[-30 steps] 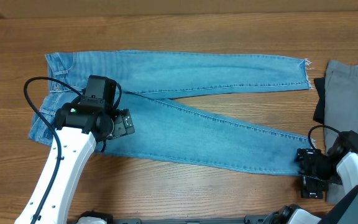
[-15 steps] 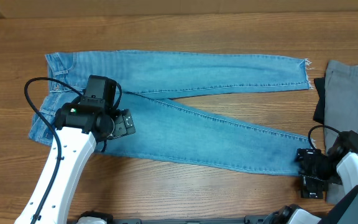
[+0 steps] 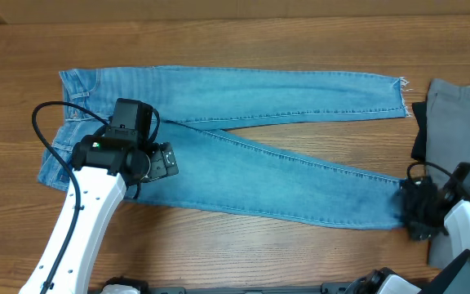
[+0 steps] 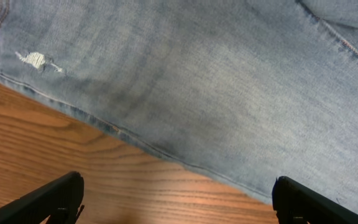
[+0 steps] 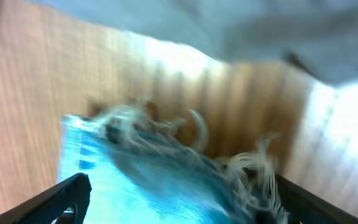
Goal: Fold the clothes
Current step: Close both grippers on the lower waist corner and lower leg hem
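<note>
The clothes, light blue jeans [image 3: 259,102], lie flat with the waist at the left and both legs running right, spread in a narrow V. My left gripper [image 3: 163,162] hovers at the lower edge of the thigh, open; in its wrist view the left gripper [image 4: 179,196] has wood and the denim edge [image 4: 229,93] between its wide fingers, and a small worn spot [image 4: 35,59] shows. My right gripper [image 3: 415,214] sits at the frayed hem of the near leg. Seen from the wrist, the right gripper [image 5: 182,196] is open, fingers astride the frayed hem [image 5: 185,155], which looks blurred.
A grey garment [image 3: 463,114] lies at the right edge with a dark piece [image 3: 419,131] beside it, close to the far leg's hem [image 3: 403,94]. Bare wooden table [image 3: 243,253] lies in front of the jeans.
My right gripper has shifted up and slightly right from the bare wood onto the end of the near leg's hem. The left arm and the jeans have not moved.
</note>
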`<action>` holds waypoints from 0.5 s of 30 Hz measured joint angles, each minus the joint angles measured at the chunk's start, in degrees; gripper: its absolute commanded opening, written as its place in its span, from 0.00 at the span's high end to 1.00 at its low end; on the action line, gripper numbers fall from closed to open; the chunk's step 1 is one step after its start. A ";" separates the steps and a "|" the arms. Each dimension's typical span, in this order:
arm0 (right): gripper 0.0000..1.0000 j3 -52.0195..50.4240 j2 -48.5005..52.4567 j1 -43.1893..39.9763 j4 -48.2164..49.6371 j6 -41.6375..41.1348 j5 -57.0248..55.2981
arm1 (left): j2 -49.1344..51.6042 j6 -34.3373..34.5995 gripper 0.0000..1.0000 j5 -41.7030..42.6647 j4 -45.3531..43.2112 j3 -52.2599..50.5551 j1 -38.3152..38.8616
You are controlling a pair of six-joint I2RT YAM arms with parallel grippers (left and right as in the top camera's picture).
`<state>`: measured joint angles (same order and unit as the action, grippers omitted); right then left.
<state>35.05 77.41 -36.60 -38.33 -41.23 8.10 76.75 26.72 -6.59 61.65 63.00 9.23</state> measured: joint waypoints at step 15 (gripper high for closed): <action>0.00 -0.61 0.00 0.00 -5.90 2.05 -1.46 | 0.00 0.00 0.00 0.42 -0.92 0.00 0.00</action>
<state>34.44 77.41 -36.60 -44.23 -39.18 6.63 76.75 26.72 -6.17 60.73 63.00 9.23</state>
